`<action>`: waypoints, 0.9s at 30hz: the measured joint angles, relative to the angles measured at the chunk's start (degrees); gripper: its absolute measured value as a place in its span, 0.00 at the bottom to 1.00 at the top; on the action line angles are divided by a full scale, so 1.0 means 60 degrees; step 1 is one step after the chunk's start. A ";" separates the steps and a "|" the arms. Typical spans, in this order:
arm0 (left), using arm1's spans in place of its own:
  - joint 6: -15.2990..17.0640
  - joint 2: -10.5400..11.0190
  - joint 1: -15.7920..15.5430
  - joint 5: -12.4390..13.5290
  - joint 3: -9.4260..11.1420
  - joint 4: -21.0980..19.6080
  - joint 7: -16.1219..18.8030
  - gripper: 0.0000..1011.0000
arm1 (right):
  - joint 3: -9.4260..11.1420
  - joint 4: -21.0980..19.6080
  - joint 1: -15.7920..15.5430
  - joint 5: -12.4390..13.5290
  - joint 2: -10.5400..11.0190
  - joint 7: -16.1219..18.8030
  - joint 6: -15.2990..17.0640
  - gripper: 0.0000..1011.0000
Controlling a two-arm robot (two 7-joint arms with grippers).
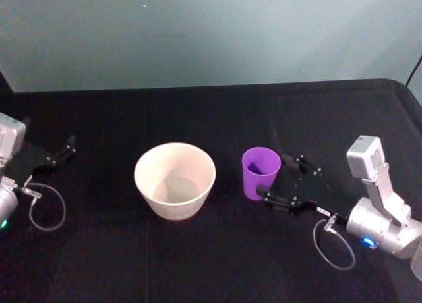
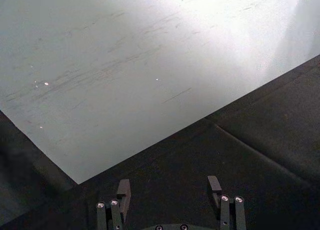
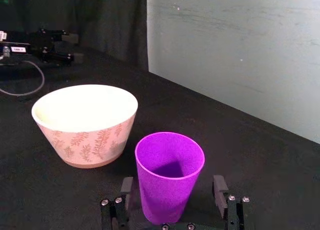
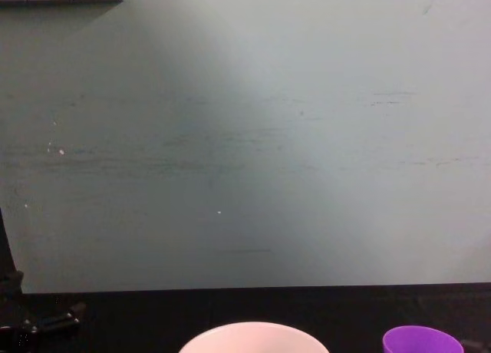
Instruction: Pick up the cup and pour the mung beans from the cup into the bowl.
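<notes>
Right gripper (image 1: 275, 178) was open, jaws straddling the cup (image 3: 170, 175), one finger on either side, neither pad seen touching. The cup stood upright between the fingers. The bowl (image 3: 85, 135) sat beyond the cup from the gripper, near but apart. Mung beans could not be made out inside the cup. Left gripper (image 1: 66, 148) was open, parked well away past the bowl.

Risks, as I judged them: an uneven close could shove or tip the light cup. A grip on the smooth taper might slip during the tilt, scattering beans over the black table (image 1: 211, 263).
</notes>
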 joint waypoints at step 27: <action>0.0000 -0.0001 0.0000 0.0000 0.0000 0.0000 0.0000 0.99 | 0.0223 0.0797 0.0779 -0.0091 -0.0814 0.0909 0.0404 0.99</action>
